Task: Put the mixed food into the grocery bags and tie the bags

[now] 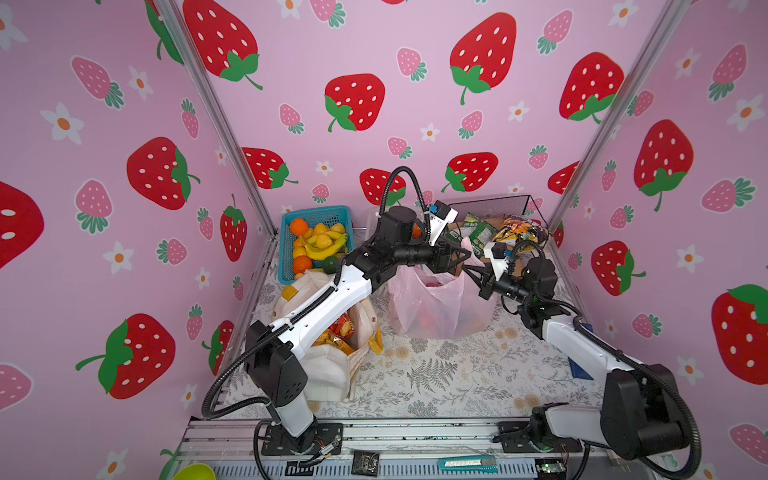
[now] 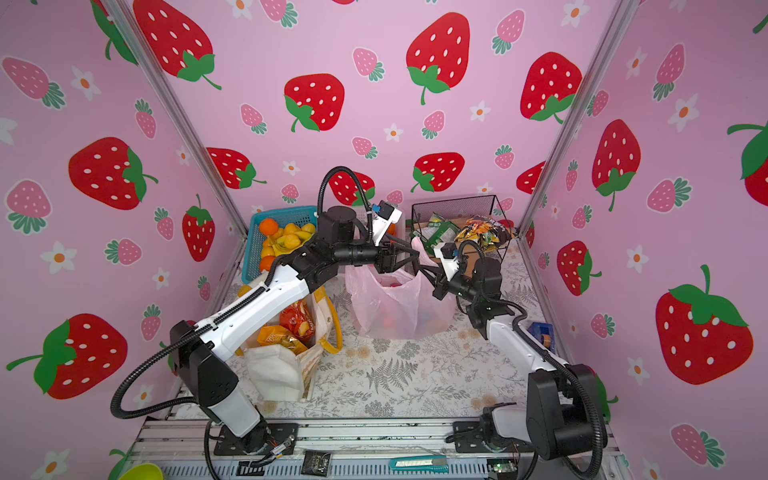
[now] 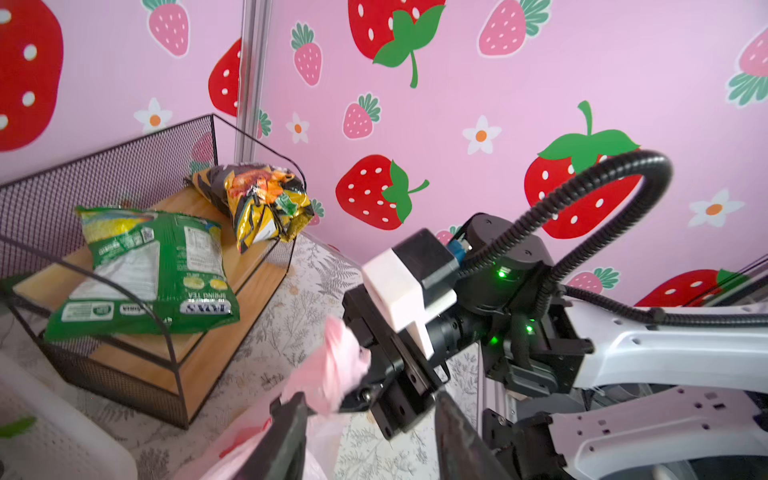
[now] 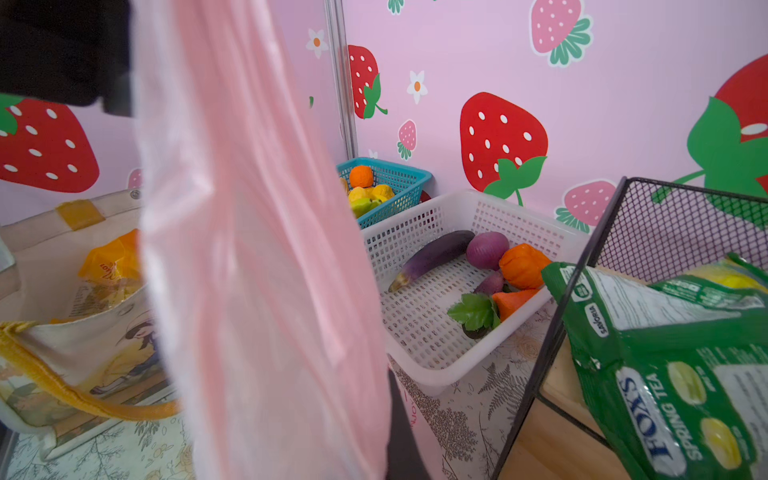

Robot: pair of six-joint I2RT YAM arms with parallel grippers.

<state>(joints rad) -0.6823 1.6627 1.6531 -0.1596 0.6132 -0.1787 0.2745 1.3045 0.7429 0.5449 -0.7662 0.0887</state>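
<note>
Right claw (image 3: 354, 388) clamped on the pink bag (image 1: 428, 301) by its handle, left claw (image 1: 464, 264) apart just beside it. Bag stands mid-table (image 1: 457, 374), tote (image 1: 328, 368) hugging the left edge, open cloth in front.

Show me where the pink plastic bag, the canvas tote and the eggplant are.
pink plastic bag (image 1: 432, 309): a top view, middle of its body.
canvas tote (image 2: 274, 370): a top view, cream side panel.
eggplant (image 4: 436, 254): right wrist view, middle of its purple body.

Overhead pair, wrist views share pink bag (image 3: 328, 370)
</note>
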